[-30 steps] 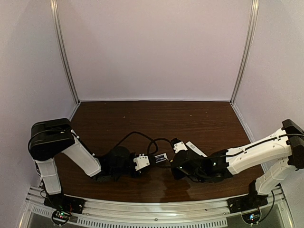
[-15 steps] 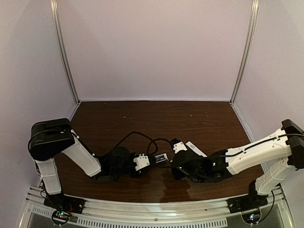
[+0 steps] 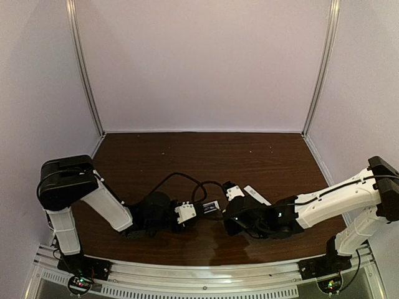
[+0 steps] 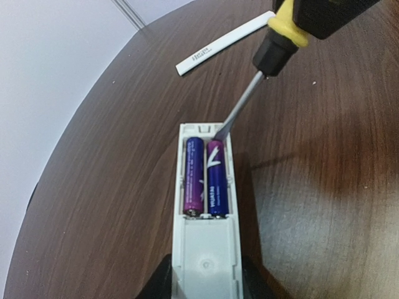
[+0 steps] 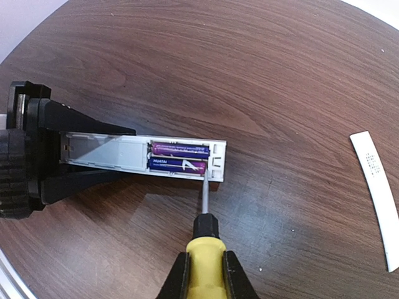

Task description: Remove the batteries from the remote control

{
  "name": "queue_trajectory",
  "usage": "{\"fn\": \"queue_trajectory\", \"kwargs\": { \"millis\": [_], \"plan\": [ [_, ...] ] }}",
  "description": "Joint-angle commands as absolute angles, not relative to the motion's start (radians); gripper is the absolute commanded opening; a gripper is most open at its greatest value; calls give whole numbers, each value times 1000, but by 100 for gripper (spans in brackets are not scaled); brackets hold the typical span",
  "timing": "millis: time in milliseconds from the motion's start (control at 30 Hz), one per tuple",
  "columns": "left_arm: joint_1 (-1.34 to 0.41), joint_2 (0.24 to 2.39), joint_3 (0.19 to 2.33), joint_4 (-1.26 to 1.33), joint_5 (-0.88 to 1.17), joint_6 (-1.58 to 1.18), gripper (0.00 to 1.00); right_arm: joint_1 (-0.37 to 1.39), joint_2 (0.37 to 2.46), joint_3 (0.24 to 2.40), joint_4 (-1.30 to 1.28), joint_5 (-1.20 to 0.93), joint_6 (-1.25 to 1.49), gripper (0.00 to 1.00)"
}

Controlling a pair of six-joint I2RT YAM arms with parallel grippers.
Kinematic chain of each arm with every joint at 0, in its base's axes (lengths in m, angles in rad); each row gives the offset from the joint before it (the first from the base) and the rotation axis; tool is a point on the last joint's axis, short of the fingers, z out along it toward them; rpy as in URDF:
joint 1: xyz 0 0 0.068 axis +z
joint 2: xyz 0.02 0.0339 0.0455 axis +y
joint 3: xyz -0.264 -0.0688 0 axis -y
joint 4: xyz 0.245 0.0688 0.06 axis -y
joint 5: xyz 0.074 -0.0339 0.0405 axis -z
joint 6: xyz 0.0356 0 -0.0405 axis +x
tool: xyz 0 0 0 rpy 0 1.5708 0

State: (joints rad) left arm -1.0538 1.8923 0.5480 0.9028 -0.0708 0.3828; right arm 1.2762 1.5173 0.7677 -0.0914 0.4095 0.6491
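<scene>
The white remote control (image 4: 206, 249) is held above the table with its battery bay open; it also shows in the right wrist view (image 5: 106, 151) and the top view (image 3: 209, 207). Two purple-blue batteries (image 4: 204, 177) sit side by side in the bay (image 5: 177, 158). My left gripper (image 4: 206, 283) is shut on the remote's near end. My right gripper (image 5: 204, 274) is shut on the yellow-handled screwdriver (image 5: 204, 258). The screwdriver's metal tip (image 4: 223, 129) touches the far end of the right-hand battery at the bay's end wall.
The flat white cover strip (image 4: 224, 42) lies loose on the brown table beyond the remote, also in the right wrist view (image 5: 377, 196) and the top view (image 3: 257, 194). A black cable (image 3: 187, 180) loops behind the left gripper.
Almost nothing differs; my right arm has edged slightly left toward the remote. The left arm has not moved.
</scene>
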Motion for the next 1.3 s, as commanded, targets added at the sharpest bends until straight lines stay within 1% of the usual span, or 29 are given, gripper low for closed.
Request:
{"fn": "queue_trajectory", "kwargs": {
  "millis": [0,367,1267],
  "plan": [
    [-1057,1885,553,960,-44,391,0,1269,1509,751,-19,352,630,0],
    [-1057,1883,549,963,-30,391,0,1255,1481,695,51,277,624,0],
    [-1057,1867,531,983,-11,391,0,1245,1400,607,155,196,633,0]
  ]
}}
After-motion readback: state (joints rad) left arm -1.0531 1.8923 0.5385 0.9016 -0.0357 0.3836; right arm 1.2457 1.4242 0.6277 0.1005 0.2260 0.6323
